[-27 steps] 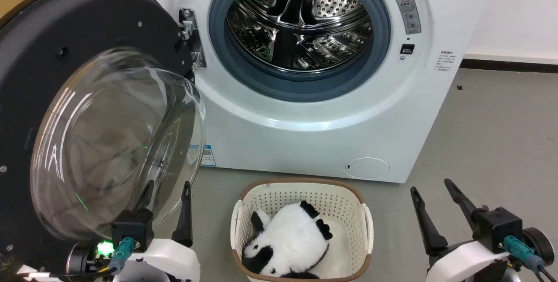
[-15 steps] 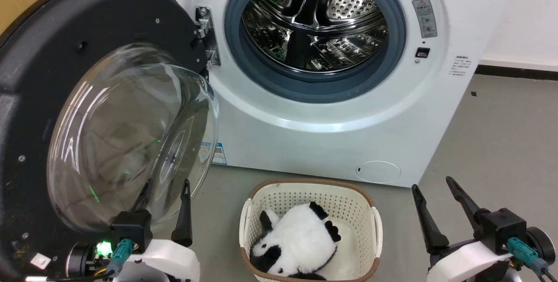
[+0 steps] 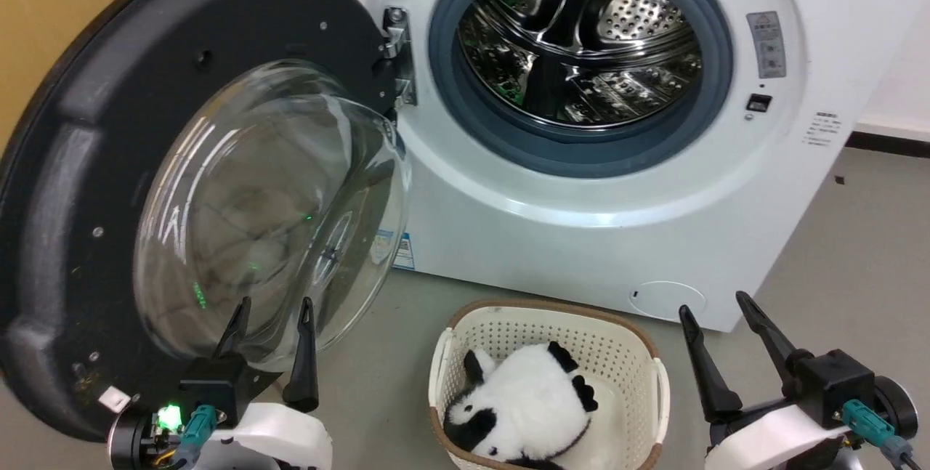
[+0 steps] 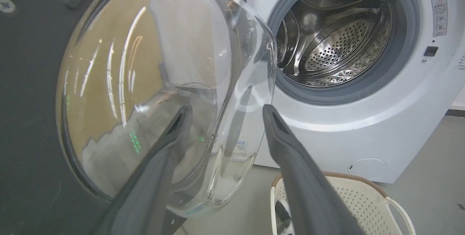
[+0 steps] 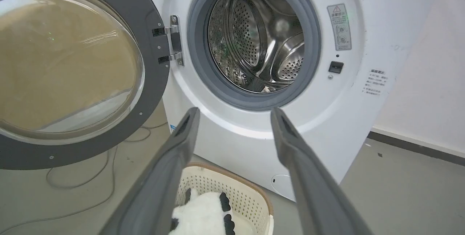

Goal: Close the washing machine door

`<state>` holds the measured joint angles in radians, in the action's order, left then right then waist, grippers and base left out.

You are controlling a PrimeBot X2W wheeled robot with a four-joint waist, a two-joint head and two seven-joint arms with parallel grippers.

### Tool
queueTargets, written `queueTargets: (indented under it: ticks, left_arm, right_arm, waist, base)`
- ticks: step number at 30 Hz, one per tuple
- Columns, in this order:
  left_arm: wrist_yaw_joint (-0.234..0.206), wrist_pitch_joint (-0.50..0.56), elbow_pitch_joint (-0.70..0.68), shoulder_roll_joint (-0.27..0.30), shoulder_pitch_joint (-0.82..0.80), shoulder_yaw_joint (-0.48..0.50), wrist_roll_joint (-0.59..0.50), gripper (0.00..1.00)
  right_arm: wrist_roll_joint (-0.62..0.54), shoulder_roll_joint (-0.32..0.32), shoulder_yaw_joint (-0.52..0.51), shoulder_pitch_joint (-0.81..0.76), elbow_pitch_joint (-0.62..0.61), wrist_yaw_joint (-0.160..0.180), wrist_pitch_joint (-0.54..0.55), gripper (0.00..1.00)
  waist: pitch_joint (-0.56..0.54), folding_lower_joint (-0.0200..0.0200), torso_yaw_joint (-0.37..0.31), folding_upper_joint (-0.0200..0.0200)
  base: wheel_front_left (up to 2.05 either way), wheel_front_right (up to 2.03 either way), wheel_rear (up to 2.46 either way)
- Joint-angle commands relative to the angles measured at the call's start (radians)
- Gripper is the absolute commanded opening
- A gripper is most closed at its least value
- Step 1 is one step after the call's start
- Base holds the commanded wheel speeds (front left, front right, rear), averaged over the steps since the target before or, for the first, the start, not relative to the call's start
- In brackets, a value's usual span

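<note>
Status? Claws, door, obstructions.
Left claw and right claw open, empty. Washing machine door wide open, left claw near its glass. Basket low in front, likely below door's swing.

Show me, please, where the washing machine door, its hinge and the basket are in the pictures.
washing machine door (image 3: 240,201): head view, on the clear glass bowl.
hinge (image 5: 176,42): right wrist view, on its upright metal plate.
basket (image 3: 523,332): head view, on the perforated far wall.

Head: high, looking down onto washing machine (image 3: 581,237); left wrist: close to washing machine door (image 4: 29,137); right wrist: farther back; all share drum (image 3: 581,41).
</note>
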<state>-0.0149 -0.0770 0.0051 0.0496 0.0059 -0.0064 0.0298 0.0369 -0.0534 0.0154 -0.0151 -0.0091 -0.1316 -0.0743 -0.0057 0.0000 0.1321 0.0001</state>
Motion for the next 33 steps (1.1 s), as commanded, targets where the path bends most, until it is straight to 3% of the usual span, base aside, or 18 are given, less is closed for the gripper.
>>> queueTargets:
  ticks: [1,33]
  left_arm:
    - [-0.003,-0.009,-0.004,0.000,0.015,0.001,0.005,1.00]
    - [-0.060,-0.075,-0.083,0.001,0.076,0.025,0.036,1.00]
  right_arm:
    - [0.011,0.001,0.004,-0.005,-0.004,0.000,-0.011,1.00]
    - [0.038,0.002,0.110,0.072,0.039,0.001,-0.078,1.00]
  waist:
    - [-0.001,0.0000,0.009,-0.0001]
    - [0.023,0.0000,0.182,-0.0001]
  base:
    - [0.00,0.00,0.00]
    - [0.00,0.00,0.00]
